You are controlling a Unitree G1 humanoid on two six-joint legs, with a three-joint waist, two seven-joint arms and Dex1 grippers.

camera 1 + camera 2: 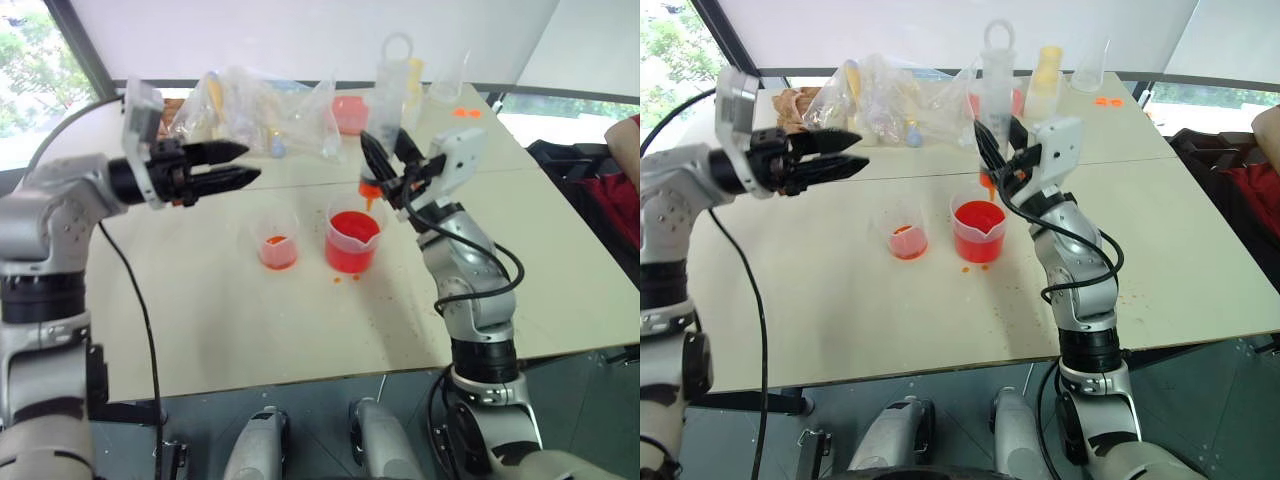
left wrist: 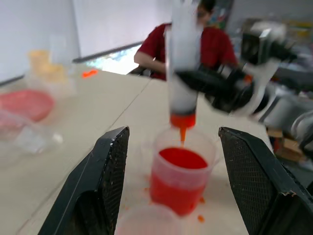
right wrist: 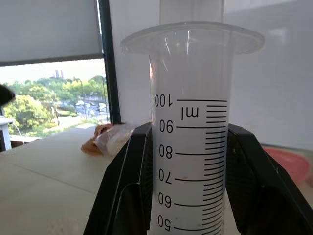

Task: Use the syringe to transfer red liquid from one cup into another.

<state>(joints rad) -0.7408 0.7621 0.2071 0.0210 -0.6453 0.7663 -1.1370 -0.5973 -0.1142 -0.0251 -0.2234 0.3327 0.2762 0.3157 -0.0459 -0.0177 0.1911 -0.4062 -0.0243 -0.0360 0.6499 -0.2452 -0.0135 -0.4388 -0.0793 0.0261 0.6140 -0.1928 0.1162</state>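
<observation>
Gripping the syringe (image 1: 390, 100) upright in my right gripper (image 1: 392, 160), I am clamping both black fingers against its clear graduated barrel, and I am holding its short orange tip just above the larger spouted beaker (image 1: 351, 240). Out to my left, I am keeping my left gripper (image 1: 240, 164) raised over the table (image 1: 300, 330) with its fingers spread apart and nothing between them, pointing across toward the syringe. Beneath both arms the pale table is carrying everything, with a heap of clear plastic bags (image 1: 255, 115) lying along its far side. Nearer to me, the beaker is standing upright with red liquid (image 1: 352, 228) filling much of it. Just beside it, on my left, the small clear cup (image 1: 277, 243) is holding a shallow layer of red. A few red drops (image 1: 345, 279) are dotting the tabletop around the beaker's base.
</observation>
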